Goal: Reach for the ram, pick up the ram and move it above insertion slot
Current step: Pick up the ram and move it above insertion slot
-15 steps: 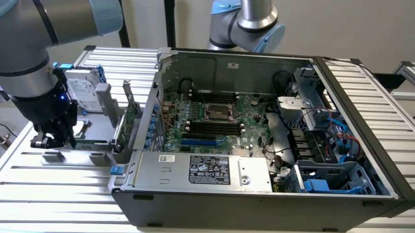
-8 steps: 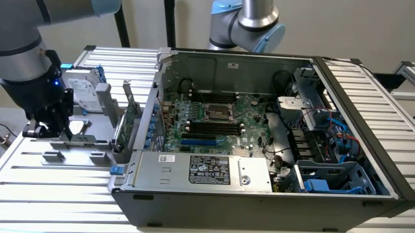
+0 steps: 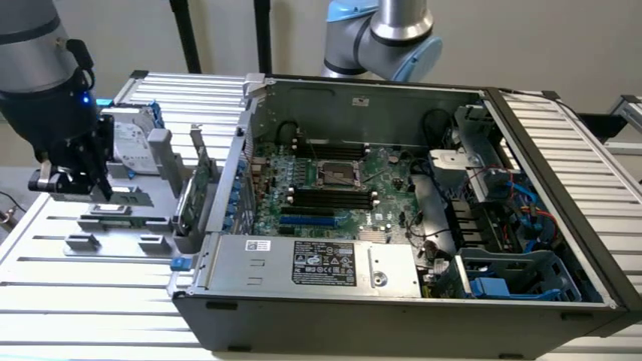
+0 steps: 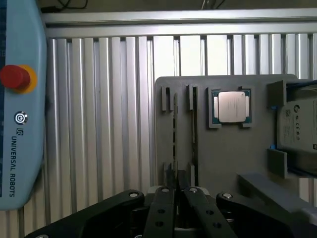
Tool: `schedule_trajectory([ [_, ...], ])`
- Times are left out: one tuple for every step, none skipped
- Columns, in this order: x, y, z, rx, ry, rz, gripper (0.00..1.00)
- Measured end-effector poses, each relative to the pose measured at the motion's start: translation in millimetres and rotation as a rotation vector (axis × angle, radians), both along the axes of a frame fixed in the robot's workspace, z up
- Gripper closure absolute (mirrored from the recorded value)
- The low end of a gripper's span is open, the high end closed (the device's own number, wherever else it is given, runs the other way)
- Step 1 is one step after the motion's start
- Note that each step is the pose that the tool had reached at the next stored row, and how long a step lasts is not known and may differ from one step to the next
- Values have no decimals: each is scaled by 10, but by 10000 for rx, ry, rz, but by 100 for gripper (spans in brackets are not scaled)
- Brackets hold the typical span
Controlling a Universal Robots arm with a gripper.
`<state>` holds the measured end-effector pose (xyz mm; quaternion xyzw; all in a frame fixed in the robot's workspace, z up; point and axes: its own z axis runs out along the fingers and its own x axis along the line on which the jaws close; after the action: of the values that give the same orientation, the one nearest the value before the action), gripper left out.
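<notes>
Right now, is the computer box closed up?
No, the computer case lies open, with its green motherboard plainly showing inside.

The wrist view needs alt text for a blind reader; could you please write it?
The gripper is shut on the ram, seen edge-on over a grey tray on a slatted metal table. A processor sits in the tray; a teach pendant is nearby.

Between the gripper [image 3: 98,197] and the open case [image 3: 401,308], the way is barred by an upright expansion card [image 3: 204,180] and the case wall [image 3: 240,162]. Room beside the gripper is narrowed by the hard drive [image 3: 128,139]. Open space is left above the motherboard [image 3: 392,169].
</notes>
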<state>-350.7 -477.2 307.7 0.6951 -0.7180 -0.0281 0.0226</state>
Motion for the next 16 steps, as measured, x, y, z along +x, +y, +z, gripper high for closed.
schedule_trajectory([
  [28, 0, 45, 3, 0, 0, 87],
  [60, 0, 92, 9, -1, 0, 87],
  [90, 0, 136, 12, 0, 0, 87],
  [122, 0, 179, 17, 0, 0, 87],
  [156, 0, 224, 22, -1, 0, 87],
  [190, 0, 268, 27, 0, 0, 87],
  [226, 0, 311, 32, -1, 0, 87],
  [263, 0, 354, 37, -1, -1, 87],
  [305, 0, 400, 44, 1, 0, 87],
  [344, 0, 442, 52, -1, 0, 87],
  [383, 0, 484, 58, -1, 0, 87],
  [423, 0, 524, 66, 0, 0, 87],
  [466, 0, 561, 78, 0, 0, 87],
  [511, 0, 596, 95, -2, 1, 87],
  [555, 0, 628, 115, -1, 2, 87],
  [602, 0, 662, 135, -1, 3, 87],
])
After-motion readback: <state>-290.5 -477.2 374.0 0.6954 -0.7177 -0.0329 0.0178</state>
